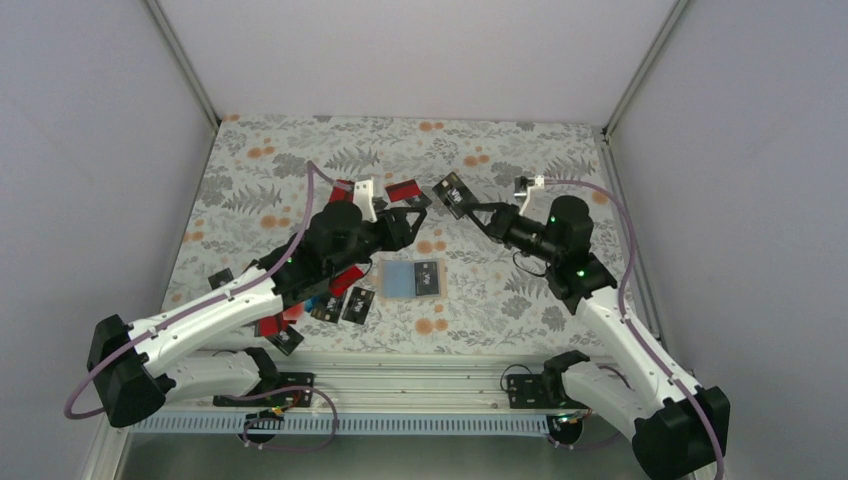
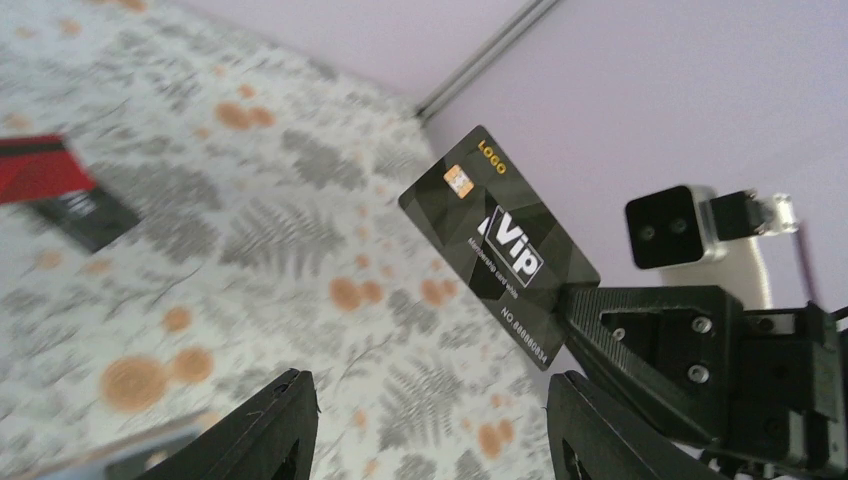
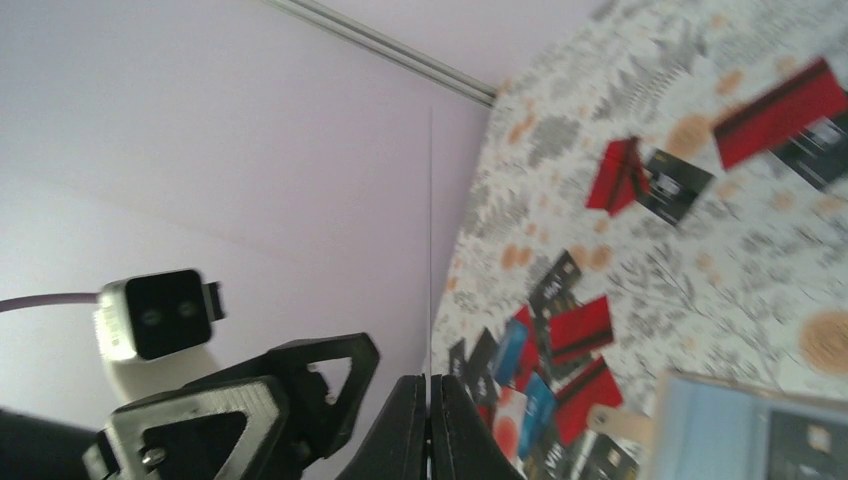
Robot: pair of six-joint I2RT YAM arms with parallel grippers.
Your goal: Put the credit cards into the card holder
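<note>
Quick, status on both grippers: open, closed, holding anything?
Left gripper: open, nothing between its fingers.
Right gripper: closed on a black VIP card, held up off the table.

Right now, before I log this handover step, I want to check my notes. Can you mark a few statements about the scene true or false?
1. The right tool grips a black VIP card in the air. True.
2. The left tool is shut on a red card. False: its jaws stand open with nothing between them.
3. The card holder lies open on the table, grey-blue inside facing up. True.
4. Every card is already in the holder. False: loose cards, red, black and blue, lie on the table beside the left arm, and more lie farther back.
</note>
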